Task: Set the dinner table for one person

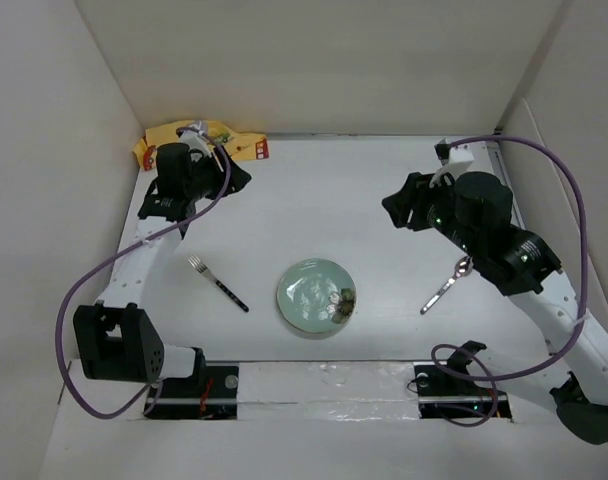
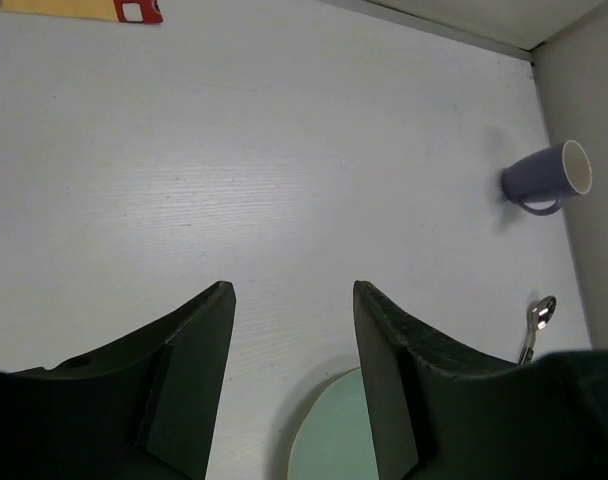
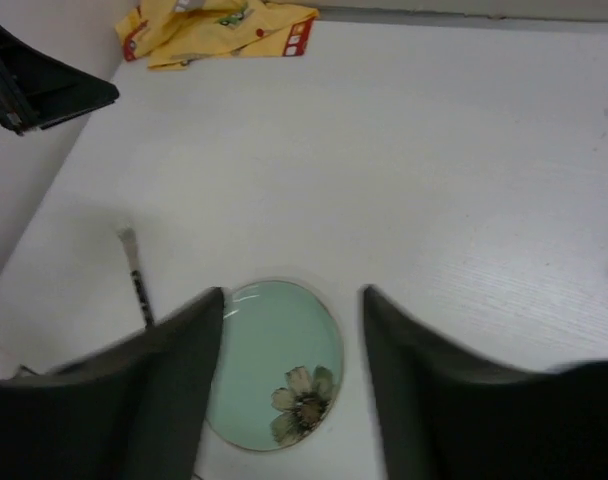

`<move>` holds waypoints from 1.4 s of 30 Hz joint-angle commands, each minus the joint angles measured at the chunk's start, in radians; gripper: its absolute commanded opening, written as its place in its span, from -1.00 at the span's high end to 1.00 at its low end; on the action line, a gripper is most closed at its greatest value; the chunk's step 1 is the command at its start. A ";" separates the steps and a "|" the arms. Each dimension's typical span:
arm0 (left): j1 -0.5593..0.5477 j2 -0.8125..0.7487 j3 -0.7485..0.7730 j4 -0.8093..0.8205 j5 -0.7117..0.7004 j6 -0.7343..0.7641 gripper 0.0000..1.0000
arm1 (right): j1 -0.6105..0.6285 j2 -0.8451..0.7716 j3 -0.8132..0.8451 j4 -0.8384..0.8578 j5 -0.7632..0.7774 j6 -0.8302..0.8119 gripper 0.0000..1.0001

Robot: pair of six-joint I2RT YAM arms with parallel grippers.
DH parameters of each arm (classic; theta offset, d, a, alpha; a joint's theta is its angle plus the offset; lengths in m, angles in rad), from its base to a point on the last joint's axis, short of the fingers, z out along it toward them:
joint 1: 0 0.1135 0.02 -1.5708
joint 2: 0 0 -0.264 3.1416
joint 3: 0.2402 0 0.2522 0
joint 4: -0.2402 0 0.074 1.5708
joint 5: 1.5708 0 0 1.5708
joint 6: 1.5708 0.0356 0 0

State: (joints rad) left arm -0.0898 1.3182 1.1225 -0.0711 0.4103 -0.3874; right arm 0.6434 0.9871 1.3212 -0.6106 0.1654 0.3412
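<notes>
The white dinner table (image 1: 314, 190) holds a pale green plate (image 1: 316, 297) with a flower print at the near middle. A black-handled fork (image 1: 217, 283) lies to its left and a spoon (image 1: 446, 285) to its right. My left gripper (image 1: 236, 180) is open and empty, hovering at the far left next to the yellow cloth (image 1: 199, 135). My right gripper (image 1: 394, 206) is open and empty, hovering at the right above the table. In the left wrist view the gripper (image 2: 292, 290) stands over bare table, with the plate (image 2: 329, 430) below it. In the right wrist view the gripper (image 3: 294, 292) frames the plate (image 3: 279, 360).
A purple mug (image 2: 546, 178) stands upright near the right wall, beyond the spoon (image 2: 534, 325); the top view hides it behind the right arm. The crumpled cloth (image 3: 214, 30) sits in the far left corner. White walls close the table on three sides. Cables trail by both arms.
</notes>
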 commanded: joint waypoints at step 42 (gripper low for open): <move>0.033 1.257 1.251 -0.271 -0.466 -0.047 -0.50 | -0.044 0.065 -0.158 0.075 -0.228 0.143 -0.33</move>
State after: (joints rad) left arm -0.0589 2.5656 2.3116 -0.3428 -0.0170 -0.4423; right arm 0.5652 1.0641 1.1690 -0.5724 -0.0639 0.4484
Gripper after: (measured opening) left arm 0.754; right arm 0.668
